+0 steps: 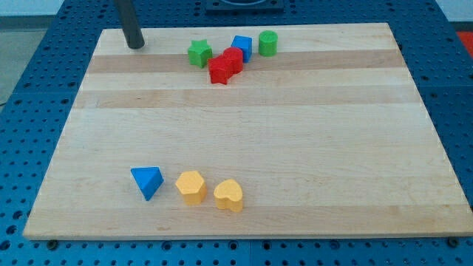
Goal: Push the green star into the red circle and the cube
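We see a lab or robotics test bench. A pale wooden board (244, 140) lies flat on a blue metal surface (33, 96) drilled with a regular grid of small holes, the kind of perforated mounting plate used for fixing equipment. Small, brightly coloured blocks sit on the board in two loose groups. A straight dark rod (131, 22) reaches down at the view's top left.

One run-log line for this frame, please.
my tip: top left, apart from blocks | green star: left of red blocks | blue cube: behind them | push: not yet started
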### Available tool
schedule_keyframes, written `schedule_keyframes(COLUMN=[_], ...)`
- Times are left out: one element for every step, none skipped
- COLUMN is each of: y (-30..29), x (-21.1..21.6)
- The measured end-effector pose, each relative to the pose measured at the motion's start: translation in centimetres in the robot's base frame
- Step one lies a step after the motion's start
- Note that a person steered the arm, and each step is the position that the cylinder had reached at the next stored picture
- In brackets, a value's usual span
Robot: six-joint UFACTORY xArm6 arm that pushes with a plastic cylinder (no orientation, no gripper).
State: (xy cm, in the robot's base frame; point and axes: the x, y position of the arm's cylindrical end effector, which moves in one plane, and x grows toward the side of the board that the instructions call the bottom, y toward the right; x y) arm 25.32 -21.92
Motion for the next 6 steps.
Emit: schedule_keyframes(y=[5.9, 11.3, 6.9, 9.2, 12.6, 12.9], x=[5.0, 5.3, 4.0, 2.9, 2.9, 2.9])
